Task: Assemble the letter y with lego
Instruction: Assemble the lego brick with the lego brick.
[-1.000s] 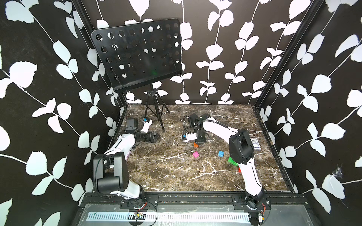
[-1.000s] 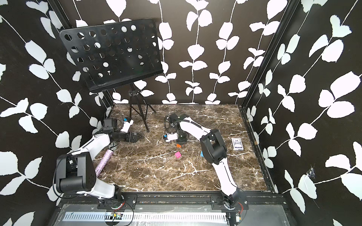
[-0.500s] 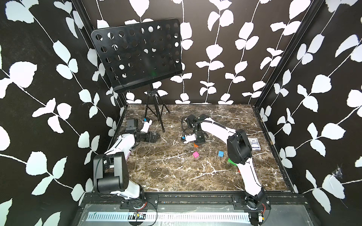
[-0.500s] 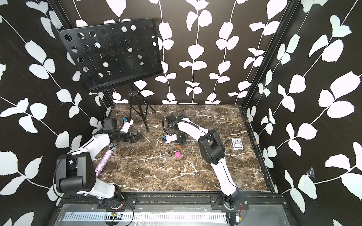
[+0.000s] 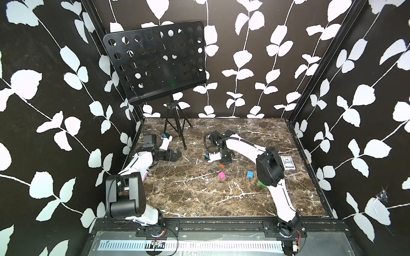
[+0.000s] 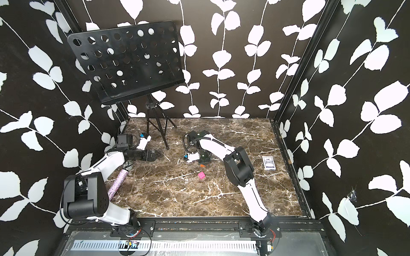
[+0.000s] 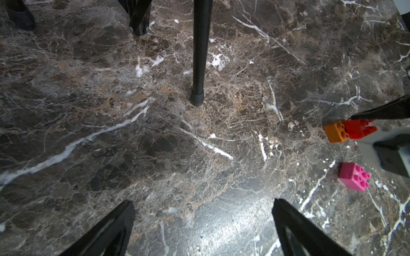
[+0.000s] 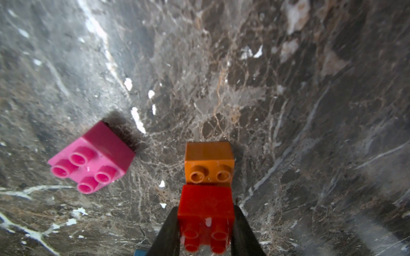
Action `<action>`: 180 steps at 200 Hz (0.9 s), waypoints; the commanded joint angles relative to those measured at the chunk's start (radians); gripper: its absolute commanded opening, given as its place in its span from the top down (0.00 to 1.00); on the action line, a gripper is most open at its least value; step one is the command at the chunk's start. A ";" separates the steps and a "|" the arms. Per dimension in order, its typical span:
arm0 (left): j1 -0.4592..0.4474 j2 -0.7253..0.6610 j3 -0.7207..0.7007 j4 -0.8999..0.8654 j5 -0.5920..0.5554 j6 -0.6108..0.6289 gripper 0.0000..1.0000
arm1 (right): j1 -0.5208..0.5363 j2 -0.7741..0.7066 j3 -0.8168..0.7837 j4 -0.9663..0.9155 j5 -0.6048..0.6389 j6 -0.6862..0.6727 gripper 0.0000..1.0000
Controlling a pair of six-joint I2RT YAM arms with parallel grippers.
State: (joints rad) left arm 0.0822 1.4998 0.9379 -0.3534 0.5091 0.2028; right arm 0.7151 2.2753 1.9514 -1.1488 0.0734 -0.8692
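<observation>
While only two pieces of the letter y [image 7: 346,133] are joined, the right jaws are clamping the red brick [image 8: 206,218], already pressed onto the orange brick [image 8: 209,159], down at the bench [image 5: 199,195]; the pink brick [image 8: 93,157] is lying loose just beside it; the blue brick [image 5: 250,174] and green brick [image 5: 261,183] are waiting apart near the right arm [image 5: 269,168], not yet joined; the left jaws are gaping wide, holding nothing.

Black walls [image 5: 255,26], white leaf vines; brown marble floor [image 5: 199,195]; perforated music stand [image 5: 155,62] rear corner.
</observation>
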 commanded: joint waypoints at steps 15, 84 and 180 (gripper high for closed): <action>0.008 -0.027 -0.008 -0.015 0.017 -0.001 0.01 | -0.013 0.114 -0.003 -0.067 0.039 0.050 0.80; 0.008 -0.025 -0.008 -0.014 0.019 -0.001 0.01 | -0.004 0.080 -0.071 -0.079 -0.021 -0.085 0.80; -0.004 -0.006 -0.023 0.017 0.135 -0.055 0.05 | -0.020 0.020 -0.027 -0.086 -0.004 0.013 0.60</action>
State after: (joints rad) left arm 0.0818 1.4998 0.9302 -0.3485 0.5842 0.1757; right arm 0.7048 2.2951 1.9732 -1.2011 0.0746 -0.8894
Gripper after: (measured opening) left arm 0.955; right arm 0.328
